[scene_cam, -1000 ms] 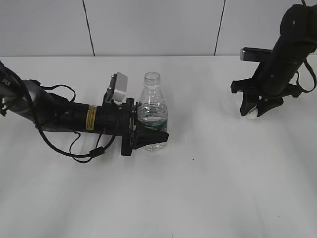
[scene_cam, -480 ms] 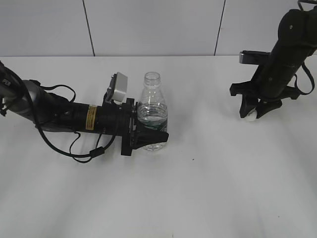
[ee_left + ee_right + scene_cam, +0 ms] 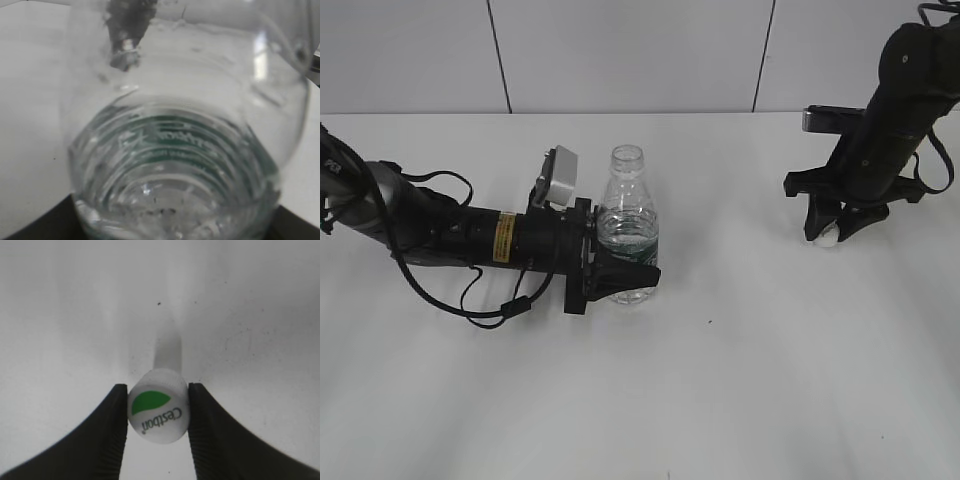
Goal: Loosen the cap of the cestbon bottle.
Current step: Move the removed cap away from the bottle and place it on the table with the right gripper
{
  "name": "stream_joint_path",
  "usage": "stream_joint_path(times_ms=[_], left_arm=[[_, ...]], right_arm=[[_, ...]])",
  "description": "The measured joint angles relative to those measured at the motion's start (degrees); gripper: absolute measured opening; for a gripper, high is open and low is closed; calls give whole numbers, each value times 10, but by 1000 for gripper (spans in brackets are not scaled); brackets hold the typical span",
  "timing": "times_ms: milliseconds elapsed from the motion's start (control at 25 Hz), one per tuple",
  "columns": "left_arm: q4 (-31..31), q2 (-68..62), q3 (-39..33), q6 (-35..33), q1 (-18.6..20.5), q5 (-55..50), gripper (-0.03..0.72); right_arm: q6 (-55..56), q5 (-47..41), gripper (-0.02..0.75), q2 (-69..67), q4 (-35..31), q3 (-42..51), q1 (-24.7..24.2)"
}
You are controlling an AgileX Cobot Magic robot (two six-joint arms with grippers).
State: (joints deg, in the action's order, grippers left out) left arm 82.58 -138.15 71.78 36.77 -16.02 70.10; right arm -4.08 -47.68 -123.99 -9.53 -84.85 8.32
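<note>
1. We saw the bottle (image 3: pixel 627 226) standing upright on the white bench (image 3: pixel 740 380), left of centre, its mouth bare with no cap on it.
2. Our left hand (image 3: pixel 620 275) lay low along the bench, reaching in from the left, and was clenched around the bottle's lower body at the green label band.
3. In the left wrist view the bottle (image 3: pixel 175 150) filled nearly the whole frame, with water inside and the green label showing through it; the fingers themselves barely showed there.
4. The cap (image 3: pixel 827 233) was far to the right, well apart from the bottle, down by the bench.
5. Our right hand (image 3: pixel 832 228) pointed downward and gripped the cap between its two fingers.
6. In the right wrist view the cap (image 3: pixel 158 406) sat squeezed between both dark pads (image 3: pixel 112 435), its white top with the green patch facing the camera.
</note>
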Motion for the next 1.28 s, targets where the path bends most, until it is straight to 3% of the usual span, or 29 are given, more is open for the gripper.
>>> stream_joint_path(times_ms=[600,920,1280], left_arm=[[0,0,0,0,0,0,405],[0,0,0,0,0,0,405],[1,0,0,2,0,0,405]], right_arm=[[0,-4,286,-3,5,0,0],[0,-4,418,-3,5,0,0],[0,-51,433,5,5,-54,0]])
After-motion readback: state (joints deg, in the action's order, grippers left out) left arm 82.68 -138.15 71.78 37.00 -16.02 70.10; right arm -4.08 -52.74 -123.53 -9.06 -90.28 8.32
